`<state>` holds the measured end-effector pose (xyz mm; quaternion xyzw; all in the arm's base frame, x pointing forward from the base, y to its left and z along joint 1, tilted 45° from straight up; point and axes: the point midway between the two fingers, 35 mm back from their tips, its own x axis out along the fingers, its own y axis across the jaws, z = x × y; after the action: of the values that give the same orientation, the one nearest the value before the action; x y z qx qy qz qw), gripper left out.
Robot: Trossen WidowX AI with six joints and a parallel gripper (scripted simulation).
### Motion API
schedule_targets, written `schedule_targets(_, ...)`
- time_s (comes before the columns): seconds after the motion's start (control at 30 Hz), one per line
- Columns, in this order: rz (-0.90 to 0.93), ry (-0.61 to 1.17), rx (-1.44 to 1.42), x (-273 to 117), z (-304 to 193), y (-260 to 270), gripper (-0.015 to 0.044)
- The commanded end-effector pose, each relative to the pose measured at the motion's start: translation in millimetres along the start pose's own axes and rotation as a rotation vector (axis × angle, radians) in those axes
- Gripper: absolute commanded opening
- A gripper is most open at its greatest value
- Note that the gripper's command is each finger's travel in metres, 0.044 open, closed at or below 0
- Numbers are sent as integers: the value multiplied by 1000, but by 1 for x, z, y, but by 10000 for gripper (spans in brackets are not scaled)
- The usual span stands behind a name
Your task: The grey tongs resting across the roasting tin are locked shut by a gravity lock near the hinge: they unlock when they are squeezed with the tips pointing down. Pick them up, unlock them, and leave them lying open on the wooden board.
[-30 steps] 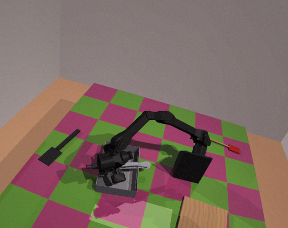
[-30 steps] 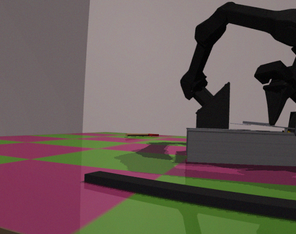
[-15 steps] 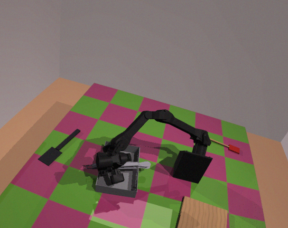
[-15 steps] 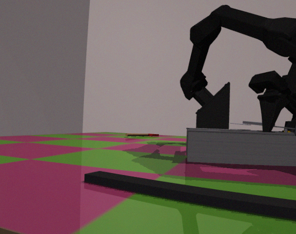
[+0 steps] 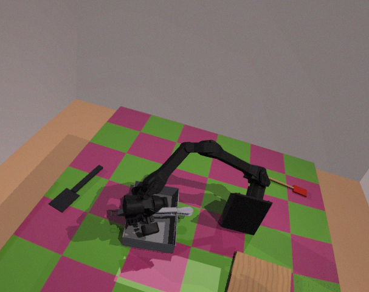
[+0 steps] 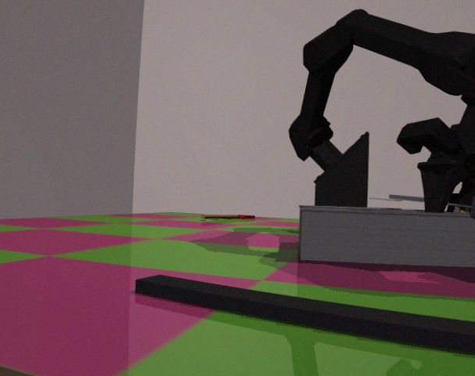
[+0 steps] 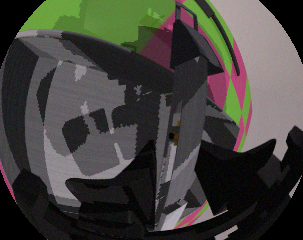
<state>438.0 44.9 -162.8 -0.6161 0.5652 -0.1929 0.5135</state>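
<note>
The grey tongs (image 5: 186, 211) (image 6: 405, 197) (image 7: 191, 100) lie across the roasting tin (image 5: 146, 246) (image 6: 371, 238) (image 7: 21, 90), their scalloped tips sticking out past the tin's rim on the robot base's side. Their arms are close together. In the wrist view the dark hinge end with its wire loop is at the top. My gripper (image 7: 169, 142) points down over the tin, with one finger against each side of the tongs; it is shut on them. In the top view the arm hides the grip. The wooden board (image 5: 259, 273) is at the bottom right, with nothing on it.
A black spatula (image 5: 65, 199) (image 6: 310, 311) lies on the far side of the tin from the robot base (image 5: 247, 213). A red-headed tool with a wooden handle (image 5: 300, 190) (image 6: 245, 216) lies behind the base. The tin's walls stand around the fingers.
</note>
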Motion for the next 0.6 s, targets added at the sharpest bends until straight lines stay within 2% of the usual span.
schedule_targets(0.0,0,1,1,0,0,0,102)
schedule_targets(0.37,0,1,1,0,0,0,28)
schedule_targets(0.57,1,1,1,-2,0,-1,-129)
